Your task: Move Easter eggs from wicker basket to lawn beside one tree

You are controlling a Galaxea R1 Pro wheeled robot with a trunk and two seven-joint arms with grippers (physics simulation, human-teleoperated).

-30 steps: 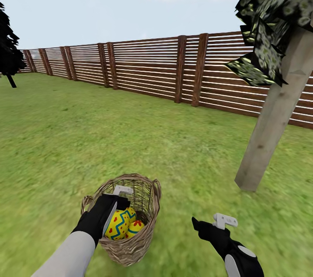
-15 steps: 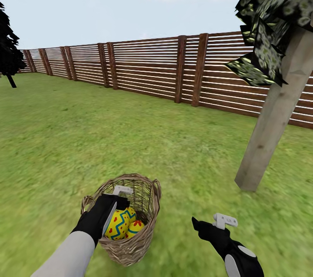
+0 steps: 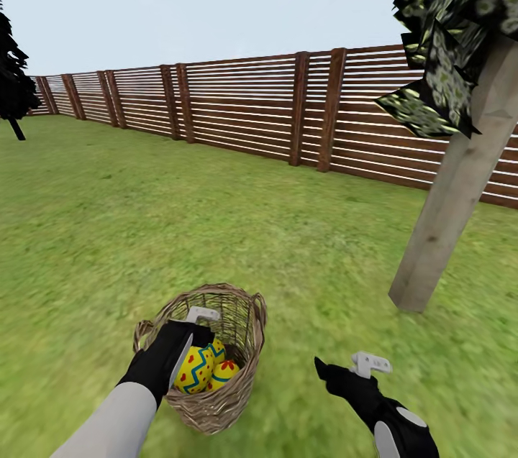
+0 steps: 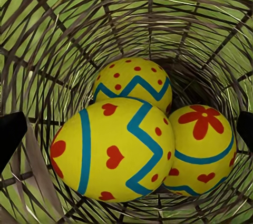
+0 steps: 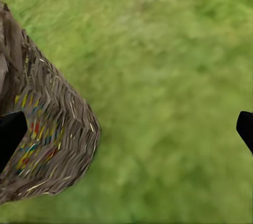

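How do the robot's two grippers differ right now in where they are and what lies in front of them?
The left gripper reaches down into the basket, over the eggs; the right gripper hangs above bare lawn beside the basket. The left wrist view looks onto three eggs between wicker walls; the right wrist view looks onto grass and the basket's outer side. Both are open and hold nothing.

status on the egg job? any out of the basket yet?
Done: nothing. All three yellow painted Easter eggs lie inside the round brown wicker basket; none on the green lawn. In hand: left gripper is down in the basket, fingers open either side of the nearest egg, not closed. Right gripper hangs open, empty. Left: lift all three, place them by the grey-trunked tree.
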